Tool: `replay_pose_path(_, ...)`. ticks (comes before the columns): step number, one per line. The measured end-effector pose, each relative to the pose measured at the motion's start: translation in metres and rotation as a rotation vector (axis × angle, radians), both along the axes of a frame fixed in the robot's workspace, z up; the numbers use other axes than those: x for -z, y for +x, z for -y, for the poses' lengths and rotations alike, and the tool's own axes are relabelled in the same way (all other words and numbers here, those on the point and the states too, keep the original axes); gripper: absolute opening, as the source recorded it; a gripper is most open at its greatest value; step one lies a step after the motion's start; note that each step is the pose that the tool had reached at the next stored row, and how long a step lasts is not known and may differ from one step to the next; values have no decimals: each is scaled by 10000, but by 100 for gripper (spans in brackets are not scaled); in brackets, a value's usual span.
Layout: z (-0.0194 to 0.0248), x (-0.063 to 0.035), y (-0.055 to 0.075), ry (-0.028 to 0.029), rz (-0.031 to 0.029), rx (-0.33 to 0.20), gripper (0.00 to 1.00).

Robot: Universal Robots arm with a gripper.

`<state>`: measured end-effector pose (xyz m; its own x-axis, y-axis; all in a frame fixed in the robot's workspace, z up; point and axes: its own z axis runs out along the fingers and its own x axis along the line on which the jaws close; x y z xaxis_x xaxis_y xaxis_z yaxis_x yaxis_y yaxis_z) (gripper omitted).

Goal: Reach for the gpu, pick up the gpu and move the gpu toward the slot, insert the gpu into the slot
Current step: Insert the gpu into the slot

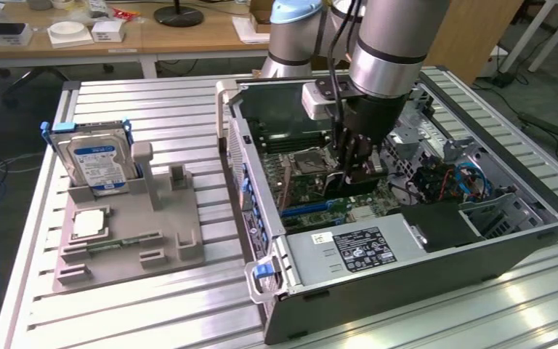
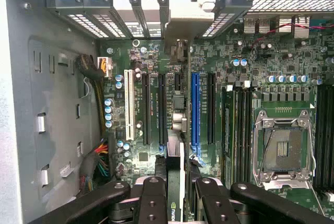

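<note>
Tool (image 1: 357,174) (image 2: 180,203) on the silver arm reaches down into the open dark grey metal computer case (image 1: 434,254), over the green motherboard (image 1: 308,185) (image 2: 229,51). Its black fingers (image 2: 151,203) are pinching the gpu (image 2: 174,211), a thin flat dark circuit card with a silver metal bracket at one end, one finger pressed to each face of the card.

In the wrist view the gpu is seen edge-on, standing upright above the motherboard. It lies between a long black expansion slot (image 2: 161,109) and a long blue expansion slot (image 2: 195,112) and runs parallel to both. Its silver bracket end is up against the case's rear wall, under the row of blue clips. Whether the card's lower edge is seated in a slot cannot be told. A white slot (image 2: 128,104) lies beyond the black one, and the square silver-framed processor socket (image 2: 284,148) sits well apart, on the far side of the blue slot.

The case lies on its side on the ribbed aluminium tabletop (image 1: 163,102), filling the half toward the exterior view's right edge. A silver power supply box with a black label (image 1: 352,247) occupies the case's near corner.

Toward the tabletop's edge at the exterior view's left rests a grey plastic fixture tray (image 1: 124,254). A silver hard drive with a blue-white label (image 1: 98,163) stands upright at the tray's far end. A square silver processor chip (image 1: 90,224) lies flat nearer the middle, and a small green memory stick (image 1: 124,240) lies just beside it.
</note>
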<state>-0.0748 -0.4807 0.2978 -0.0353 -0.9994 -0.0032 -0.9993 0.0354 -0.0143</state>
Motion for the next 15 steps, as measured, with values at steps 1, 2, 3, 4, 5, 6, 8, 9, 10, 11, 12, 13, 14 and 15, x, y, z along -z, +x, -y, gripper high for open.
replay_pose_path(1, 0, 1, 0, 0, 0, 0, 26)
replay_pose_path(2, 0, 1, 0, 1, 0, 0, 26)
replay_pose_path(3, 0, 1, 0, 0, 0, 0, 26)
replay_pose_path(4, 0, 1, 0, 0, 0, 0, 26)
replay_pose_path(5, 0, 1, 0, 0, 0, 0, 26)
replay_pose_path(6, 0, 1, 0, 0, 0, 0, 26)
replay_pose_path(8, 0, 1, 0, 1, 0, 0, 26)
replay_pose_path(9, 0, 1, 0, 0, 0, 0, 26)
replay_pose_path(10, 0, 1, 0, 1, 0, 0, 26)
replay_pose_path(11, 0, 1, 0, 1, 0, 1, 26)
replay_pose_path(12, 0, 1, 0, 1, 0, 1, 26)
replay_pose_path(13, -1, 2, -8, 2, 1, 3, 26)
replay_pose_path(14, -2, 3, -10, 3, 1, 7, 26)
replay_pose_path(15, -5, 3, -10, 2, 2, 5, 26)
